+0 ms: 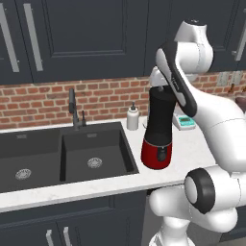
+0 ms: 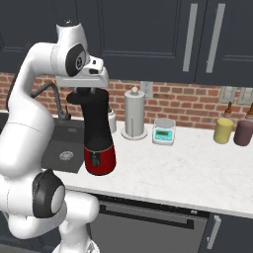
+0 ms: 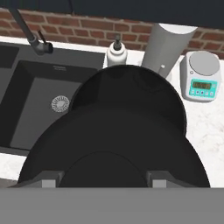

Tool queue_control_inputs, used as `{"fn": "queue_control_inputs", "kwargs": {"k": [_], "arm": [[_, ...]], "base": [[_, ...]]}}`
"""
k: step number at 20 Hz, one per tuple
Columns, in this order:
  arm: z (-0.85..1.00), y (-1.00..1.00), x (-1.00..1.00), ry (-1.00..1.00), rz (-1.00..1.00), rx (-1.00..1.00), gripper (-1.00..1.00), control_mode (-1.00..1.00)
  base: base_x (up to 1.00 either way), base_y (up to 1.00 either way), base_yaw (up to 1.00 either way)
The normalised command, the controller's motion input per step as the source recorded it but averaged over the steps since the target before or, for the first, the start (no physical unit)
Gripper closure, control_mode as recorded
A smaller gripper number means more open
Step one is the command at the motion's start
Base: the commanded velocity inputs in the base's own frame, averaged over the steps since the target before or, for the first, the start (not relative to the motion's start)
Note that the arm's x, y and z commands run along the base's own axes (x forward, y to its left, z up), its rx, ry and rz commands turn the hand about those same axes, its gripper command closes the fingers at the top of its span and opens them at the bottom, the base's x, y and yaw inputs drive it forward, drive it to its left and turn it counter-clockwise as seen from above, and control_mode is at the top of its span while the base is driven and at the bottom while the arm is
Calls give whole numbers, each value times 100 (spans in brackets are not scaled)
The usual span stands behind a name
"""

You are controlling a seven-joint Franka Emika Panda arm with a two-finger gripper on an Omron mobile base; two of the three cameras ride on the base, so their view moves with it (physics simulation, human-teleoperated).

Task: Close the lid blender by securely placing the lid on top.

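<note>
Right now the gripper (image 2: 84,90) hangs straight above the blender (image 2: 97,136), beside the sink (image 1: 72,153), clamping the lid (image 3: 114,148) by its knob, disc level over the upright jar's mouth, seemingly just short of seated.

The arm rises from the base, bends at the elbow and folds forward, with the wrist turned so the hand points straight down. The gripper (image 3: 105,177) has its fingers (image 3: 50,178) spread wide apart (tips barely visible at the hand view's bottom).
</note>
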Motion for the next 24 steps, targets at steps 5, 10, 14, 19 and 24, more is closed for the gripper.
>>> {"fn": "queue_control_inputs", "kwargs": {"k": [5, 10, 14, 19, 24], "arm": [[-1, 0, 21, -7, 0, -1, 100, -100], [-4, 0, 22, -8, 0, 0, 100, -100], [-9, -2, 4, -5, 0, 0, 100, -100], [-9, -3, 3, -1, 0, 0, 100, -100], [0, -9, 13, -1, 0, 0, 100, -100]], "base": [[0, 0, 0], [0, 0, 0], [0, 0, 0], [0, 0, 0], [0, 0, 0]]}}
